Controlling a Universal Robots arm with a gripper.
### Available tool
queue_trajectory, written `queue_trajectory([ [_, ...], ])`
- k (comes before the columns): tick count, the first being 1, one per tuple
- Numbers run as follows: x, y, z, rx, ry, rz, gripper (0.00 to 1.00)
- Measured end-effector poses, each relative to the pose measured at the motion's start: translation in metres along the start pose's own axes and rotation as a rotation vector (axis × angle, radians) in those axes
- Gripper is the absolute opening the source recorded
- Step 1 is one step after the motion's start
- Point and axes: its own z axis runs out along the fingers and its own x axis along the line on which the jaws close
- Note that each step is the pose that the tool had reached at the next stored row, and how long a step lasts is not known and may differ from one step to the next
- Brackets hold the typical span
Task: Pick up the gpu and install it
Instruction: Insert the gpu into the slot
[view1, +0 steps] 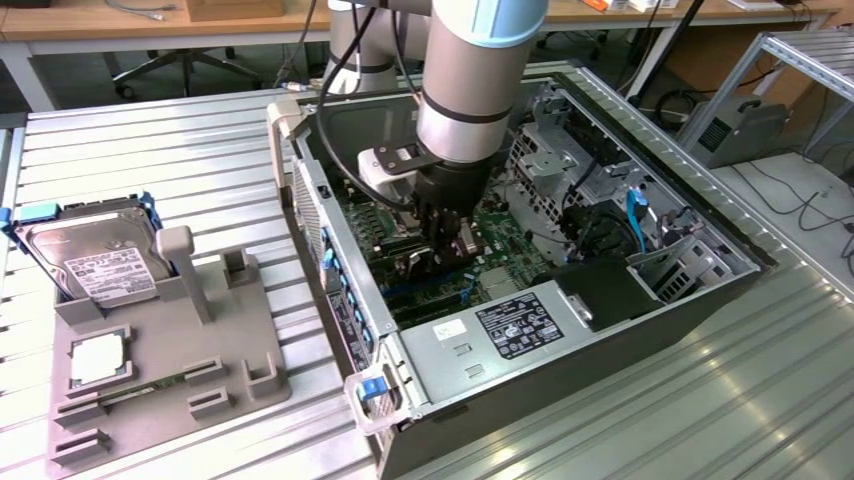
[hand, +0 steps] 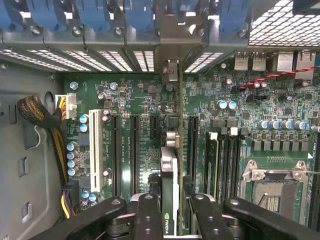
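Observation:
The gpu (hand: 169, 167) is a thin black card seen edge-on in the wrist view, with its metal bracket (hand: 171, 67) reaching to the case's rear slot openings. My gripper (hand: 170, 202) is shut on it, with one black finger (hand: 149, 212) on each side of the card. The card stands upright over the green motherboard (hand: 135, 90), in line with the long black expansion slots (hand: 134, 150). I cannot tell whether it sits in a slot. In the exterior view my gripper (view1: 447, 245) reaches down into the open computer case (view1: 694, 215), over the motherboard.
A grey fixture (view1: 200, 345) at the exterior view's left holds a hard drive (view1: 94, 255) and a small silver chip (view1: 96, 358). Inside the case are the power supply (view1: 521, 325), blue cables (view1: 634, 215), a braided cable bundle (hand: 45, 120), a white slot (hand: 93, 150) and the CPU socket (hand: 272, 187).

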Motion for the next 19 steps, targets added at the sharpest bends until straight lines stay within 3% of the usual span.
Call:
queue_trajectory([
  [5, -0.0001, 0.0017, 0.0008, 0.0091, 0.0000, -0.001, 0.27],
  [19, -0.0001, 0.0024, 0.0018, 0.0112, -0.0007, -0.002, 0.27],
])
